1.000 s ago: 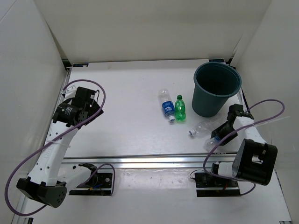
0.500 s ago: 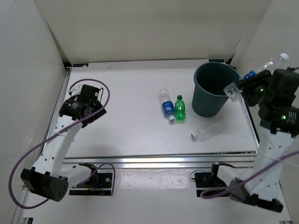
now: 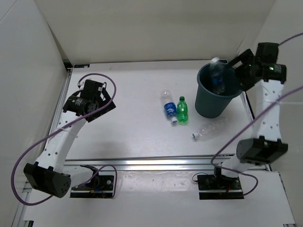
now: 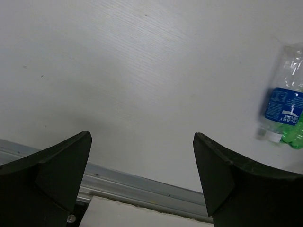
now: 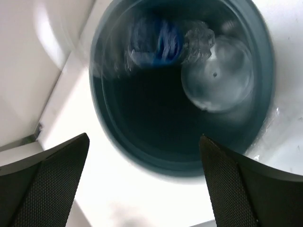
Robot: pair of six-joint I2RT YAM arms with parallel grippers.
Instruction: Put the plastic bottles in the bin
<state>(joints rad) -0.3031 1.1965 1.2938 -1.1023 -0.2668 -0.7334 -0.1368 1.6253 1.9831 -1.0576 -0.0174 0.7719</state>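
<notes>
Dark teal round plastic bin (image 3: pixel 208 106) with a blurred clear blue-labelled plastic bottle (image 3: pixel 218 79) in its mouth, three more bottles out on the table
The flat white table (image 3: pixel 132 90) carries the bin near its far right corner. The right gripper (image 5: pixel 144 137) hangs above the bin's rim, jaws spread wide and holding nothing. The left gripper (image 4: pixel 142 136) hovers over the left side of the table, jaws likewise wide apart and empty. The bottle in the bin is cap-up and apart from the right fingers. Left of the bin, a second clear blue-labelled bottle (image 3: pixel 168 108) and a bright green plastic bottle (image 3: pixel 182 110) lie side by side. A clear white-capped bottle (image 3: pixel 207 129) lies alone on its side near the bin's foot, toward the near edge
</notes>
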